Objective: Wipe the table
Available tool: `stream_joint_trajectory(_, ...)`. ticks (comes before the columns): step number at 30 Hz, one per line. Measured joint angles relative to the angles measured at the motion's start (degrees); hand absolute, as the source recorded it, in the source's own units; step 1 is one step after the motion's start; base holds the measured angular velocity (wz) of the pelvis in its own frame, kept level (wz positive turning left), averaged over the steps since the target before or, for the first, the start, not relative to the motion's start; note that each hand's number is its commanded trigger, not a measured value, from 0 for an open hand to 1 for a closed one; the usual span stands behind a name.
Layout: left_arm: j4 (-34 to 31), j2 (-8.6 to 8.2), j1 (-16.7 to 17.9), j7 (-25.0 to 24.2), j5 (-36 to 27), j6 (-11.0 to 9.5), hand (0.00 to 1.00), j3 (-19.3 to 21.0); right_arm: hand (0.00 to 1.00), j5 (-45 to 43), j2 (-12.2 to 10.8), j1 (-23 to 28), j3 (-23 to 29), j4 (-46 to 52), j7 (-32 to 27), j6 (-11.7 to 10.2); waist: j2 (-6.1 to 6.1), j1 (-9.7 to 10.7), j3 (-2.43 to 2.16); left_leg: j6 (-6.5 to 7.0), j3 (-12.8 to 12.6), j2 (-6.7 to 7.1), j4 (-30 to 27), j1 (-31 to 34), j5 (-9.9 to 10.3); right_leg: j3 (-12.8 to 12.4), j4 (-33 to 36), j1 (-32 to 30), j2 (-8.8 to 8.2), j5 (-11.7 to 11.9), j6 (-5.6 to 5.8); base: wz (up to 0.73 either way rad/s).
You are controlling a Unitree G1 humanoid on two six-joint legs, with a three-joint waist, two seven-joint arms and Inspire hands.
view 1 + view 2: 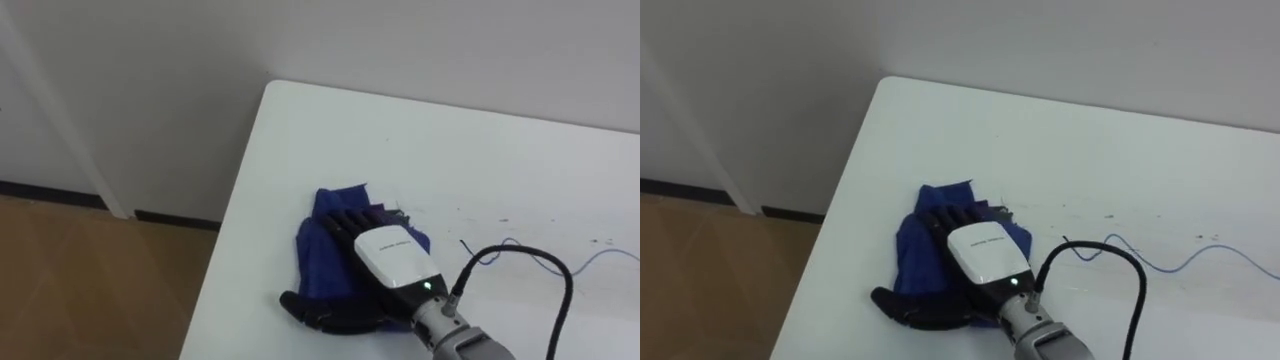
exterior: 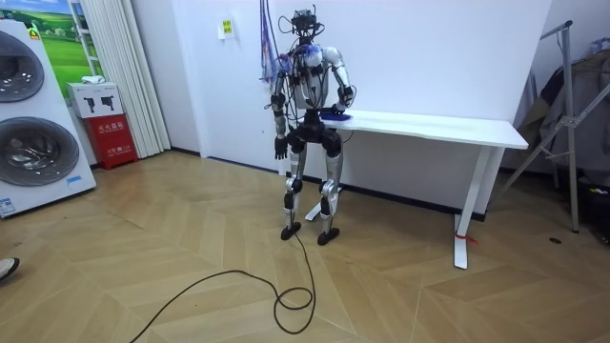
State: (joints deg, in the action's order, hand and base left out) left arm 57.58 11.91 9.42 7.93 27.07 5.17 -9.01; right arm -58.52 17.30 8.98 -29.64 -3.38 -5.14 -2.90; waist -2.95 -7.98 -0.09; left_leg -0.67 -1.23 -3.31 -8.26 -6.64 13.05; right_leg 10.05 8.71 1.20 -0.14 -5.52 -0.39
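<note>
**Pressing a cloth (image 1: 325,215) flat by the table (image 1: 450,150) corner**

A stroke toward the corner could carry the bunched blue cloth over the edge. It lies on the white top just short of that corner, close to the left side, with nothing there to stop it. Crumpled rather than spread, it may also let the hand slide off mid-sweep, leaving bare plastic rubbing the table. A blue pen line is drawn on the top well to the right of the corner, and a long pass away from the corner could reach it.

The right hand (image 1: 395,255) rests palm down on the cloth. Its fingers (image 1: 350,222) are straight and point toward the corner, and the thumb (image 1: 300,303) is splayed out at the cloth's near edge — pressing, not clenched round anything. The forearm comes in low from the side away from the corner.

In the room view the robot stands upright at the corner end of the table, right arm bent over the top. The left hand (image 2: 279,149) hangs by its hip, clear of the table — open, not clenched.
</note>
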Motion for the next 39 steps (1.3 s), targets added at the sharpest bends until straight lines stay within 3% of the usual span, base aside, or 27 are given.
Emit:
stream_joint_trajectory(12, -0.8, -0.9, 0.73, -1.3, 1.9, 1.87, 0.0, 4.89, 0.0, 0.8, -0.07, 0.56, 2.06, -1.65, 0.66, 0.39, 0.01, -0.03, 0.1, 0.09, 0.61, 0.32, -0.21, -0.06, 0.14, 1.4, -0.3, 1.08, -0.63, -0.29, 0.3, 0.05)
stream_joint_trajectory(13, -0.82, -0.9, 0.88, -1.29, 1.91, 1.96, 0.0, 4.89, 0.07, 1.36, -0.06, 0.47, 2.22, -2.16, 0.39, 0.38, -0.01, 0.03, 0.09, 0.1, 0.89, 0.42, -0.29, -0.06, 0.13, 1.62, -0.51, 1.34, -0.73, -0.31, 0.33, 0.13)
stream_joint_trajectory(14, -0.82, -0.91, 0.96, -1.28, 1.91, 1.99, 0.0, 4.89, 0.28, 1.47, -0.08, 0.31, 2.41, -2.43, 0.23, 0.36, -0.06, 0.17, 0.09, 0.12, 1.18, 0.51, -0.33, -0.08, 0.13, 1.67, -0.79, 1.59, -0.75, -0.33, 0.37, 0.18)
stream_joint_trajectory(15, -0.85, -0.91, 1.15, -1.17, 1.91, 1.99, 0.0, 4.9, 1.0, 1.46, -0.1, 0.38, 2.98, -2.77, 0.09, 0.35, -0.12, 0.44, 0.04, 0.18, 1.69, 0.66, -0.36, -0.09, 0.11, 1.89, -0.94, 1.9, -0.85, -0.39, 0.51, 0.18)
stream_joint_trajectory(28, -3.44, -1.4, 4.19, -0.95, 1.89, 3.25, 0.0, 6.86, 1.0, 2.0, -1.87, -1.85, 10.25, -4.65, -3.57, 1.09, -1.22, 0.32, -0.31, 0.86, 2.09, 1.18, -0.39, -1.05, 0.38, 2.8, -0.93, 3.12, -1.49, -0.9, 1.26, 0.04)
stream_joint_trajectory(39, -5.29, -1.42, 4.15, -0.96, 1.88, 3.31, 0.0, 7.05, 1.0, 5.09, -1.85, -2.23, 10.93, -4.23, -2.17, 1.86, -1.26, 0.64, -0.21, 0.93, 1.83, 1.09, -0.09, -1.59, 0.43, 2.75, -0.91, 3.53, -1.44, -0.92, 1.31, 0.0)
